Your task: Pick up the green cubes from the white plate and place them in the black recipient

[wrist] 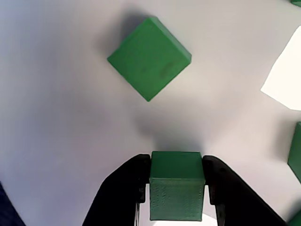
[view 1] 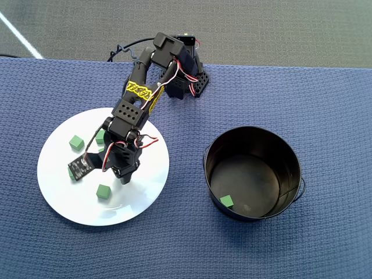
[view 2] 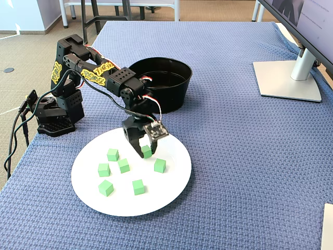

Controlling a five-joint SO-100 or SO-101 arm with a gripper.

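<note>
- The desk (view 2: 250, 156) is covered by a blue woven cloth; grey carpet floor shows beyond its far edge in the overhead view, and a monitor stand (view 2: 289, 78) sits on the cloth well apart from the white plate (view 2: 171, 195), on the right of the fixed view.
- The white plate lies near the desk's front edge in the fixed view, and the arm's base (view 2: 52, 117) stands just beyond the plate's left rim by the desk edge.
- The black recipient (view 2: 177, 86) stands behind the plate in the fixed view, near it but not touching, with bare cloth between them.
- One green cube lies inside the recipient (view 1: 226, 201), against its wall on the side nearer the plate.
- The tool (view 2: 144, 151) hangs over the plate's middle, its two black fingers (wrist: 124, 188) clamped on the held green cube (wrist: 176, 181).
- Six loose green cubes (view 2: 123, 165) rest on the plate in the fixed view, all left of or in front of the tool; one (wrist: 149, 57) lies just beyond the held cube in the wrist view.
- The cloth right of the plate is open as far as the monitor stand.
</note>
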